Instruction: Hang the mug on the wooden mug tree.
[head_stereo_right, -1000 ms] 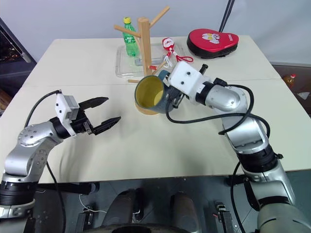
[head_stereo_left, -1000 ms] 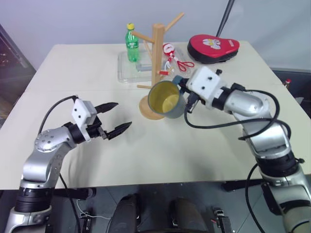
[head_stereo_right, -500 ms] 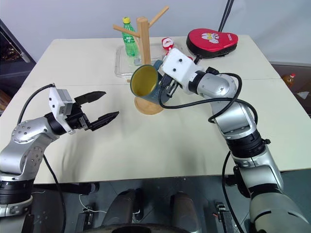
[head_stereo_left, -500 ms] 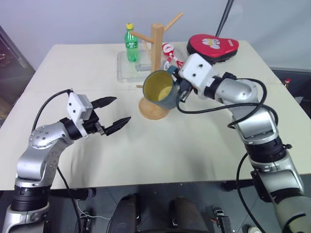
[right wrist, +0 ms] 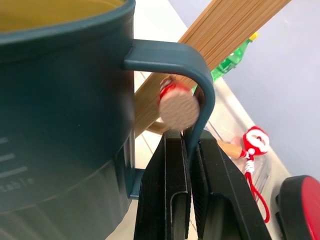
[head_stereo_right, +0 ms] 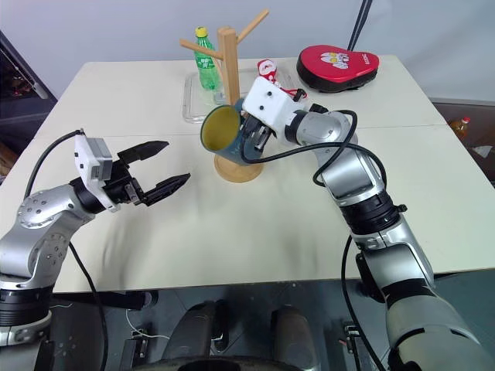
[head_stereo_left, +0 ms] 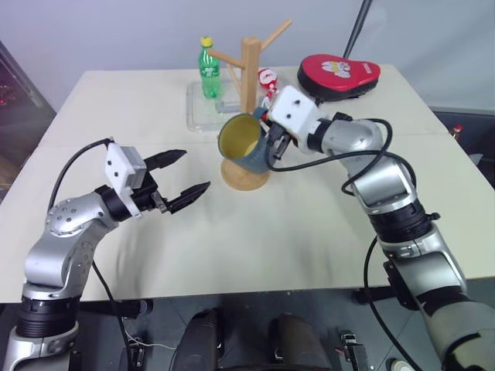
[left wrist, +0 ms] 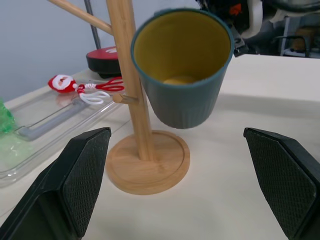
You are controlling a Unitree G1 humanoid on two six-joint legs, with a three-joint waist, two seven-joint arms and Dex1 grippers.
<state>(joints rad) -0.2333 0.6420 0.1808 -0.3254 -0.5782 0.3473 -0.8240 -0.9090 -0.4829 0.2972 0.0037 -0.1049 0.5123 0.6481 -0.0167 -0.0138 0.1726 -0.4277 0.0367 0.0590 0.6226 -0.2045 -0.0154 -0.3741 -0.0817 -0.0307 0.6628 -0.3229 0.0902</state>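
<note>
Mug pinched by its handle in shut right end effector, carried tilted just in front of wooden mug tree; peg tip lined up inside handle loop. Left end effector wide open, empty, well apart above table. Hanging not yet done: threading, lowering, release left.

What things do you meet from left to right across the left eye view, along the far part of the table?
Green bottle → wooden mug tree → red pouch.
</note>
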